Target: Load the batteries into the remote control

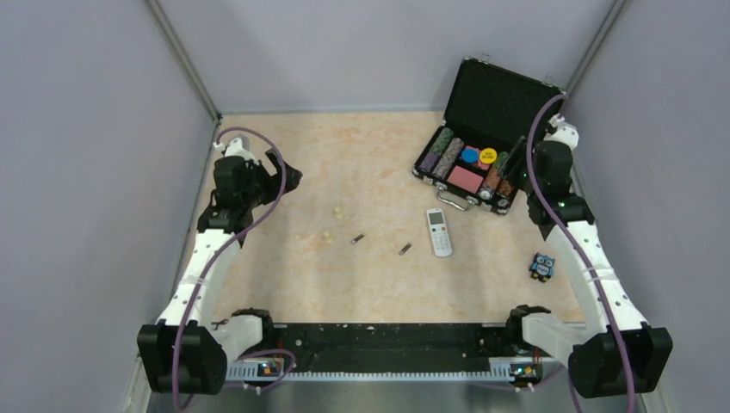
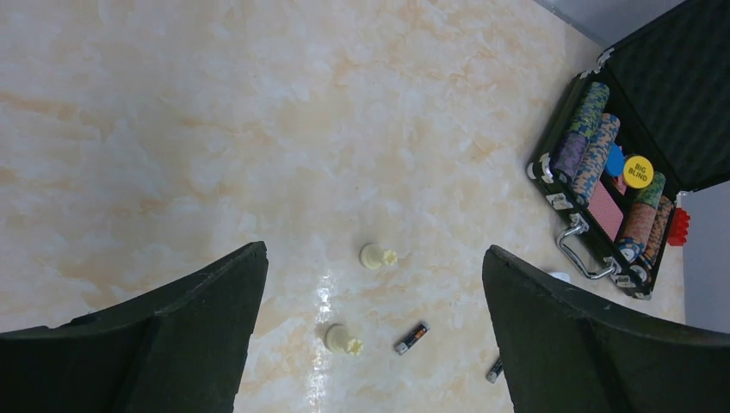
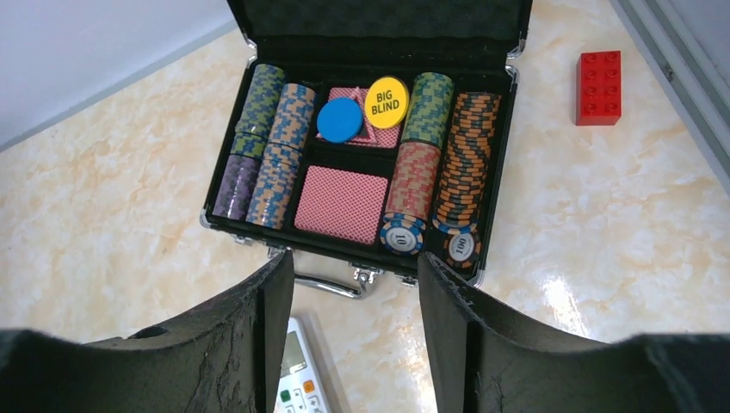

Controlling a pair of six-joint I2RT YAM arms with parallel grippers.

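Note:
The white remote control [image 1: 439, 231] lies face up at the table's middle right; its screen end shows beside my right gripper's left finger in the right wrist view [image 3: 297, 379]. Two dark batteries lie left of it: one [image 1: 357, 239] and another [image 1: 405, 249]. In the left wrist view the first battery [image 2: 411, 338] lies free, and the second [image 2: 494, 371] is half hidden by a finger. My left gripper [image 1: 291, 178] is open, high at the far left. My right gripper [image 1: 516, 172] is open and empty, above the case's near edge.
An open black poker-chip case [image 1: 472, 163] stands at the back right, also in the right wrist view [image 3: 361, 172]. Two cream pegs [image 1: 339, 211] [image 1: 328, 238] lie left of the batteries. A small blue owl toy [image 1: 541, 267] sits at right. A red brick [image 3: 598, 86] lies beside the case.

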